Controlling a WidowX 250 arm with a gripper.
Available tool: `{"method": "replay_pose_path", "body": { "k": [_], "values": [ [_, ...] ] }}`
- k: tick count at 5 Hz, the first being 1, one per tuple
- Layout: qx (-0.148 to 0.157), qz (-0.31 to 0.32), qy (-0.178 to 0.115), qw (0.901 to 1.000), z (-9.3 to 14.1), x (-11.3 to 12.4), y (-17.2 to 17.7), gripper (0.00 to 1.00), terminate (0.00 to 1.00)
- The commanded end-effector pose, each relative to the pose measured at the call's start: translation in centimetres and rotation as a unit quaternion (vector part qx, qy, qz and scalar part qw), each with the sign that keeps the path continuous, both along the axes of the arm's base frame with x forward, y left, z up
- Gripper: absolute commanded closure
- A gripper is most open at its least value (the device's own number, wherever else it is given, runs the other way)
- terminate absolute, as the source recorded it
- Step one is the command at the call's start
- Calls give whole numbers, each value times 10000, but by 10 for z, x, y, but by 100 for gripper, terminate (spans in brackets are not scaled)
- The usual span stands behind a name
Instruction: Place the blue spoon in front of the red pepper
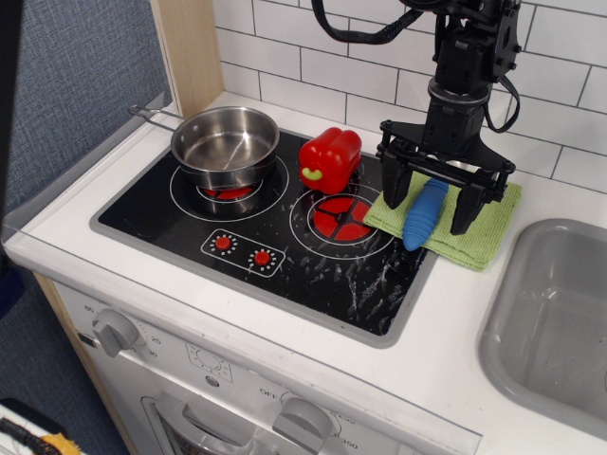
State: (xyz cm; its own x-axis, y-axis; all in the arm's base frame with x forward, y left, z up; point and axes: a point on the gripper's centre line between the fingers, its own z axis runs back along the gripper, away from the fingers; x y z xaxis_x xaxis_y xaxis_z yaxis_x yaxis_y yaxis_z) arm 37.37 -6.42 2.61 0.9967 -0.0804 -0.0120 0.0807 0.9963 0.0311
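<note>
The blue spoon (424, 215) lies on a green cloth (479, 227) at the right edge of the stove; only its ribbed blue handle shows, the bowl is hidden under the gripper. The red pepper (329, 159) stands at the back of the black cooktop, left of the cloth. My gripper (432, 199) hangs straight over the spoon, open, with one finger (395, 192) left of the handle and the other finger (466, 208) to its right. The fingers do not touch the spoon.
A steel pot (226, 144) with a long handle sits on the left burner. The right burner (340, 220) with red markings lies in front of the pepper. A grey sink (555, 322) is at the right. A tiled wall stands behind.
</note>
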Motion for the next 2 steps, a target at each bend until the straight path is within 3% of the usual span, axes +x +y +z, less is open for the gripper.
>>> {"method": "replay_pose_path", "body": {
  "k": [1, 2],
  "values": [
    [-47, 19, -160, 9999, 12, 6, -1, 0, 0],
    [-26, 40, -131, 9999, 10, 5, -2, 100, 0]
  ]
}}
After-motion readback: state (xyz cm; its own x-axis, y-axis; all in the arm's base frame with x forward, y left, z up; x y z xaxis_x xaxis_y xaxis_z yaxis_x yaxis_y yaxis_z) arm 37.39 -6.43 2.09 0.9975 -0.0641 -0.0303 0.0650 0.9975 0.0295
